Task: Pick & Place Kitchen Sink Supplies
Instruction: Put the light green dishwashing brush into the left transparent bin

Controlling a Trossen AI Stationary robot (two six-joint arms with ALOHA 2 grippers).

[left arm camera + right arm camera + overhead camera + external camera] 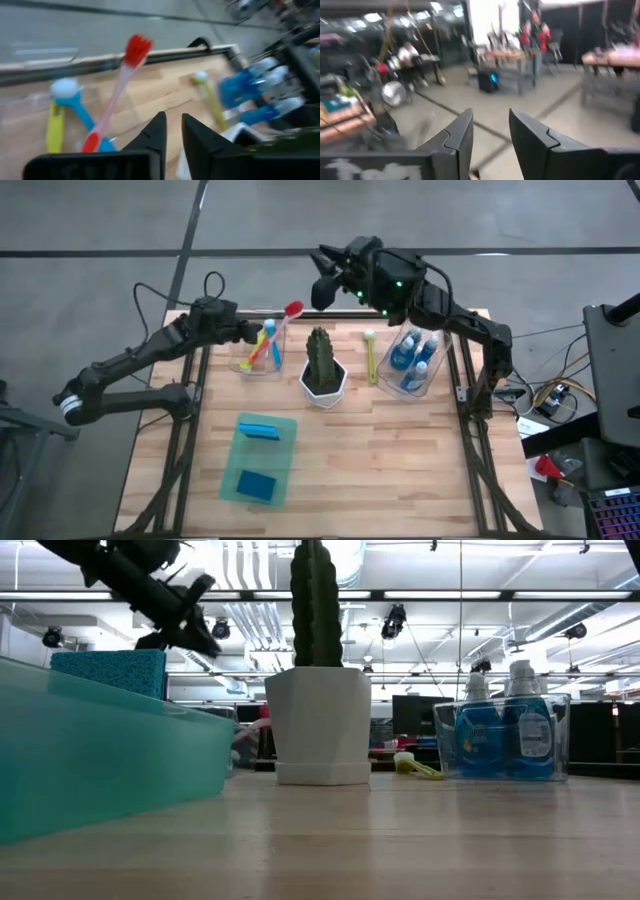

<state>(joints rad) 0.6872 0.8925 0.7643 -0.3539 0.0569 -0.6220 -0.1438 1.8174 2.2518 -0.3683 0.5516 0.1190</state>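
Observation:
A clear bin (262,352) at the far left holds several brushes; a pink one with a red head (293,310) (136,47) leans out over its far rim, beside a blue one (67,92) and a yellow one (55,127). My left gripper (243,333) (173,131) hovers just left of that bin, slightly open and holding nothing. A yellow brush (371,358) lies flat on the table. Blue bottles (413,355) (505,735) stand in a second clear bin. Two blue sponges (260,428) (257,483) sit in the green tray (285,455). My right gripper (322,280) (490,135) is raised beyond the far edge, open and holding nothing.
A green cactus in a white pot (322,365) (320,710) stands mid-table between the two bins. Bare wood lies at the near right of the table. Cables and equipment sit off the right edge (560,395).

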